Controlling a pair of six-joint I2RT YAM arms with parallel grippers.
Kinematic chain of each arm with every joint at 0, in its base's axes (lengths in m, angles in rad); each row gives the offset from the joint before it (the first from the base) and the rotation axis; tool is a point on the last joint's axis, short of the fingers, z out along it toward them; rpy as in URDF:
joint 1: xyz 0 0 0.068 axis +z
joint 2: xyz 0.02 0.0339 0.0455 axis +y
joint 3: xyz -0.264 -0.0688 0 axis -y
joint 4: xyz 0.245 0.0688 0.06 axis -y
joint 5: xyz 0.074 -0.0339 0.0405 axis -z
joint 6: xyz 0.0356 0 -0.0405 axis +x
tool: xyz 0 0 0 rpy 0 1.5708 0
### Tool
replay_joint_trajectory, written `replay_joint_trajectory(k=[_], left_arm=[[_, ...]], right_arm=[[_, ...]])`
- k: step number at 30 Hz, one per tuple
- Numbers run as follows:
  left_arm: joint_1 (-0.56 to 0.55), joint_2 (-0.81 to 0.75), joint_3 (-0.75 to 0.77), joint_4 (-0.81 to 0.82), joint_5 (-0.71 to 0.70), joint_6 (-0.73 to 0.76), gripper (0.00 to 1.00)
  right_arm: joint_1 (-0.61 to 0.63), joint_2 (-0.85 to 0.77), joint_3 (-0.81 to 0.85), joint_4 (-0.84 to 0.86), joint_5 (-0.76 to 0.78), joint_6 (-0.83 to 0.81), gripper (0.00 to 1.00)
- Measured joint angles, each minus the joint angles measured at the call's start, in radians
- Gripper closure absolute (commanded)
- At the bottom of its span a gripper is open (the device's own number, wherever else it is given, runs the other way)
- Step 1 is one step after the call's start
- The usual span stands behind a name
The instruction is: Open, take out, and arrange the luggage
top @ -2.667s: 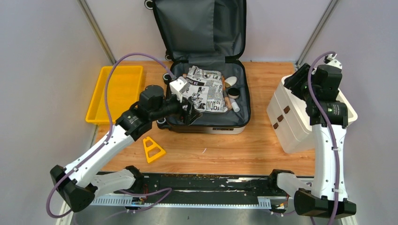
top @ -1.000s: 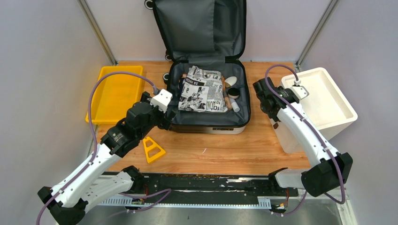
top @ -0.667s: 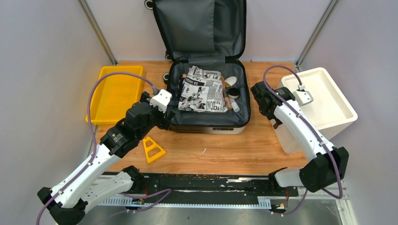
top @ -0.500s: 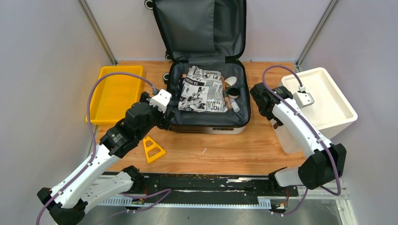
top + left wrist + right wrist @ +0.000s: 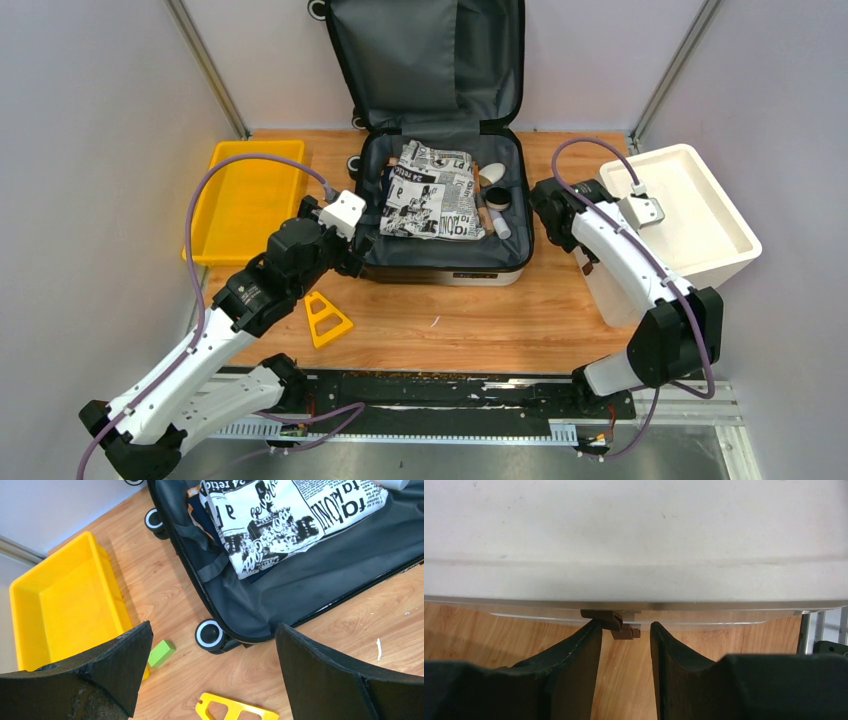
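Observation:
The luggage [image 5: 440,252] lies open at the back centre, its lid [image 5: 425,60] standing against the wall. Its dark grey lining holds a folded newspaper-print cloth [image 5: 432,190] and small bottles [image 5: 492,212]. My left gripper [image 5: 360,250] is open and empty, just off the luggage's front left corner. In the left wrist view the gripper [image 5: 212,630] hangs above a black wheel [image 5: 209,634], with the cloth [image 5: 285,520] beyond. My right gripper [image 5: 572,245] is between the luggage's right side and the white bin. In the right wrist view the gripper [image 5: 626,625] is narrowly open and empty.
A white bin [image 5: 690,215] stands at the right; its wall [image 5: 634,540] and a brown latch [image 5: 606,616] fill the right wrist view. A yellow tray [image 5: 245,200] sits at the left. A yellow triangular piece [image 5: 326,318] and a green block [image 5: 161,653] lie on the wood.
My left gripper has drawn back from above the luggage to its front left corner. My right arm has swung down from above the bin to the gap beside the luggage.

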Motion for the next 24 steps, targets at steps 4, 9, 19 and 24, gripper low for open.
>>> replay_joint_trajectory(k=[4,9,19,24], left_arm=[[0.0,0.0,0.0,0.0,0.0,0.0,0.01],[0.0,0.0,0.0,0.0,-0.006,0.0,0.01],[0.0,0.0,0.0,0.0,-0.007,0.0,0.01],[0.0,0.0,0.0,0.0,-0.007,0.0,0.01]], right_arm=[[-0.006,0.013,0.0,0.0,0.015,0.01,0.68],[-0.005,0.022,0.002,0.01,0.024,0.019,1.0],[0.043,0.029,0.037,-0.002,0.005,-0.026,1.0],[0.102,0.037,0.063,-0.019,-0.013,-0.057,1.0]])
